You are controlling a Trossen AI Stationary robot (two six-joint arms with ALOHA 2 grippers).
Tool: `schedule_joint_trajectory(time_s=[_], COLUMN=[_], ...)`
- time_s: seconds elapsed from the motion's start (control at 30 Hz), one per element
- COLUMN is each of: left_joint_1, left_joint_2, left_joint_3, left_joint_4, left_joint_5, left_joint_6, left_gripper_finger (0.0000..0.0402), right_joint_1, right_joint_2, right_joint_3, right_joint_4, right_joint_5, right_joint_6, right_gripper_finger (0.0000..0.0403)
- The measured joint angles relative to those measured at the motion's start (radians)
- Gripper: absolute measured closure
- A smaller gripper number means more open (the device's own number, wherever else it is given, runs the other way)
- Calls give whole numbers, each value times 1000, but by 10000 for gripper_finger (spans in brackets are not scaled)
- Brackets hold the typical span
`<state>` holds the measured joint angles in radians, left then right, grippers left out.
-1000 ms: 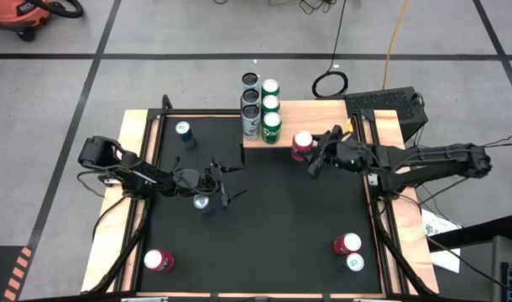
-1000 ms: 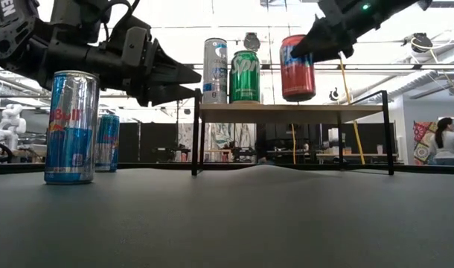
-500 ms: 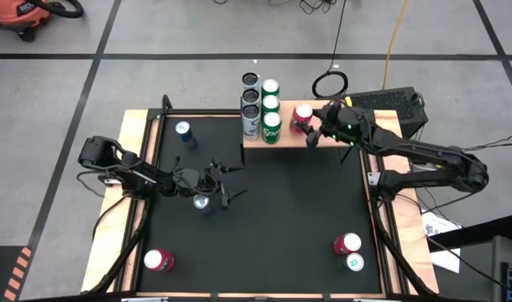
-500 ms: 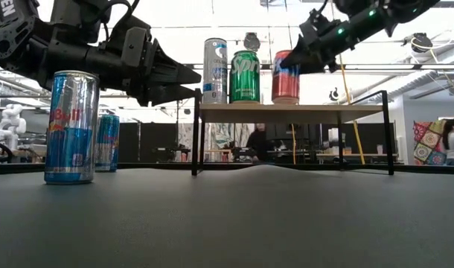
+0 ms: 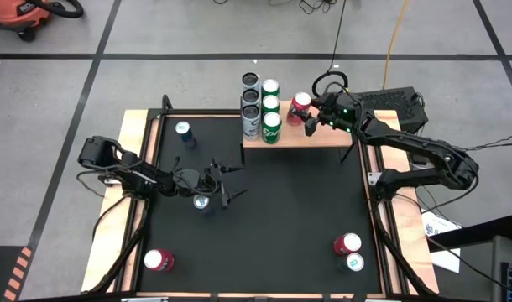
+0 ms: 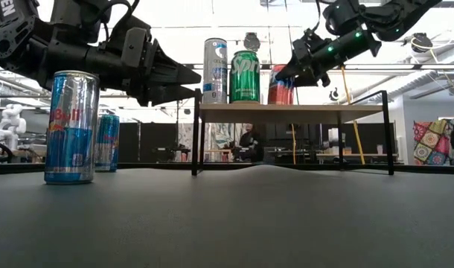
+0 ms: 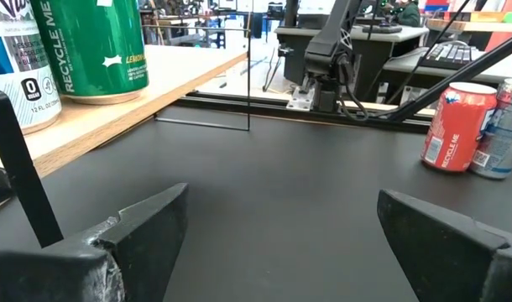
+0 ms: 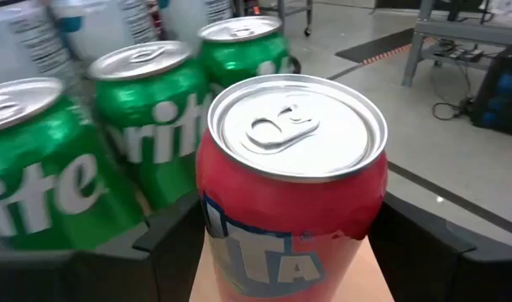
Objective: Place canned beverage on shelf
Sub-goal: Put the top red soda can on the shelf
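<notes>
Red can farther back (shelf edge)

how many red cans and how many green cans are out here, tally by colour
red cans: 3
green Sprite cans: 3
total: 6
</notes>
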<state>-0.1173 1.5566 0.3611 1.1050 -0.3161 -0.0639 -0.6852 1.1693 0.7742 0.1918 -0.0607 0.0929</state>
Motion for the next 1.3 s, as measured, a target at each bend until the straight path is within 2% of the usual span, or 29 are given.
schedule_joint_trajectory(time_s=[0.23,0.6,1.17,1.3], left_joint_1=[2,2,2,2], left_joint_2=[0,0,-1,-1], left_joint_3=[0,0,2,1], left_joint_4=[-2,-4,-19,-19], left_joint_5=[0,0,0,0], left_joint_6=[5,13,17,17], left_gripper_finger=[22,22,22,22], right_joint_1=[-51,-61,-106,-113], right_joint_2=[70,222,246,246], right_joint_3=[58,283,298,298], right_joint_4=[12,-182,-199,-202], right_joint_5=[-72,-77,-254,-259], right_joint_6=[-21,-126,-216,-218], right_gripper_finger=[126,126,126,126])
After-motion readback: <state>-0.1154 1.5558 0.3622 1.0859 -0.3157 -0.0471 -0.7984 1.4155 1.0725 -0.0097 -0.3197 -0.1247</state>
